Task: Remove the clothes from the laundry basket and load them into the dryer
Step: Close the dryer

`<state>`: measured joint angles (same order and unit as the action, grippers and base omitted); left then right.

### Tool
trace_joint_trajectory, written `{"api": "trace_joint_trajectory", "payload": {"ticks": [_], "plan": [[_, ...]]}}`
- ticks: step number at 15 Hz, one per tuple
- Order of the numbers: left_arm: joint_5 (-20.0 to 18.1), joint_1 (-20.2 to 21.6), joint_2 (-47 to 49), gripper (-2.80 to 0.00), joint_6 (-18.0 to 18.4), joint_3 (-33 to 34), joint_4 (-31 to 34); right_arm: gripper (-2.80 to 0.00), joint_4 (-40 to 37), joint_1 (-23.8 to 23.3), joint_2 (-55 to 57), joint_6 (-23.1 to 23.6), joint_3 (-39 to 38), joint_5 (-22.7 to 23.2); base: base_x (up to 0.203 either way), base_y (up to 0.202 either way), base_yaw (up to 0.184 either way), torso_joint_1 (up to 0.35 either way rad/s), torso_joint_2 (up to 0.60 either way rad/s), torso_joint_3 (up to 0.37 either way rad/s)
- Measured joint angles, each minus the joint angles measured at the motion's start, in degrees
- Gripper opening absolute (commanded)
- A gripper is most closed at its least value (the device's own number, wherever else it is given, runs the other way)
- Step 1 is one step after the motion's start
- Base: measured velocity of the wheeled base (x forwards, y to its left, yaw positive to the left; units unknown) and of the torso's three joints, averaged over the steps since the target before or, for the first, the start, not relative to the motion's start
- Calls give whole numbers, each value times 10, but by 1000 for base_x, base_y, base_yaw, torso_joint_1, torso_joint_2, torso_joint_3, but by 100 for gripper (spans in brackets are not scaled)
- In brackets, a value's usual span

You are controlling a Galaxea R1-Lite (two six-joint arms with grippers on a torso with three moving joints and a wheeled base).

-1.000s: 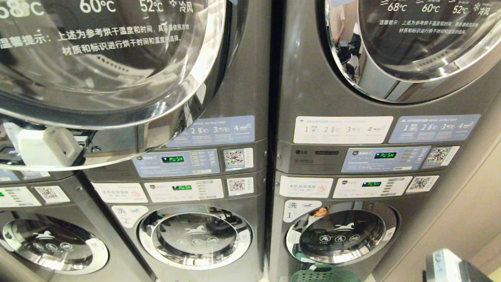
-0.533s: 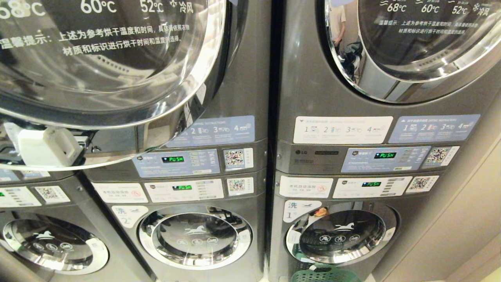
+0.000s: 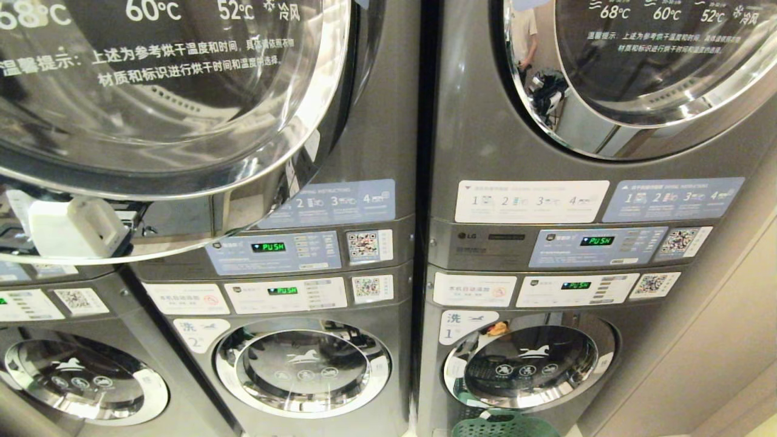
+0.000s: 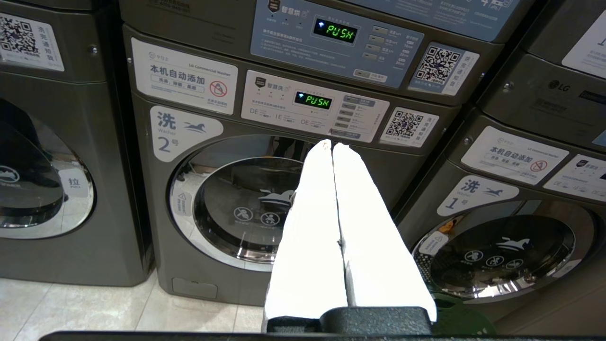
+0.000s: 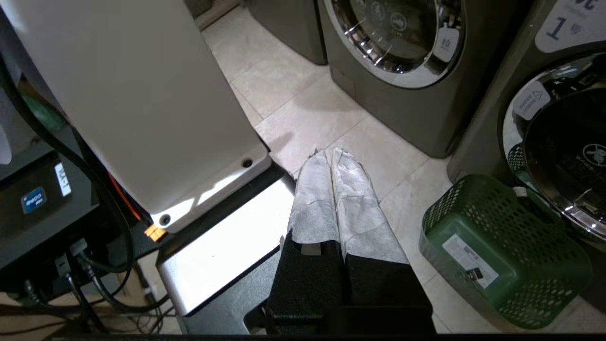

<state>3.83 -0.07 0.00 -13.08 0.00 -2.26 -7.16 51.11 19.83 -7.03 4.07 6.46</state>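
The green laundry basket (image 5: 502,251) stands on the tiled floor against the front of washer 1 (image 5: 563,142); its rim shows at the bottom of the head view (image 3: 504,426). The clothes are hidden from here. The upper-left dryer's glass door (image 3: 170,91) is swung open toward me. My right gripper (image 5: 326,154) hangs low over the floor, beside the basket and apart from it, shut and empty. In front of washer 2 (image 4: 236,208) my left gripper (image 4: 331,144) stays parked, shut with nothing in it.
Another dryer (image 3: 637,79) at the upper right has its door closed. Control panels (image 3: 273,249) sit between dryers and washers. My own white column (image 5: 128,94), metal base (image 5: 222,251) and cables (image 5: 94,265) are close beside the right gripper. A beige wall (image 3: 728,352) runs along the right.
My right arm, seen at the lower right corner of the head view a second ago, has dropped out of that view. The machines and the basket have not moved.
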Motion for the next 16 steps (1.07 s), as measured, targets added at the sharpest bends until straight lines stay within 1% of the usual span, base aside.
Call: {"api": "trace_joint_trajectory", "payload": {"ticks": [3,4,12,13,14,15,16], "plan": [[0,0,0,-280,-1,0,0,-280,-12,8,-2,-21,1,-44,0,0,0,0,0,0],[0,0,0,-280,-1,0,0,-280,-13,9,3,-24,1,-51,0,0,0,0,0,0],[0,0,0,-280,-1,0,0,-280,-15,10,23,-24,1,-48,0,0,0,0,0,0],[0,0,0,-280,-1,0,0,-280,-15,3,19,-24,1,-46,0,0,0,0,0,0],[0,0,0,-280,-1,0,0,-280,-14,-15,17,-24,1,-42,0,0,0,0,0,0],[0,0,0,-280,-1,0,0,-280,-10,-45,18,-23,1,-32,0,0,0,0,0,0],[0,0,0,-280,-1,0,0,-280,-2,-86,23,-22,-1,-20,0,0,0,0,0,0]]}}
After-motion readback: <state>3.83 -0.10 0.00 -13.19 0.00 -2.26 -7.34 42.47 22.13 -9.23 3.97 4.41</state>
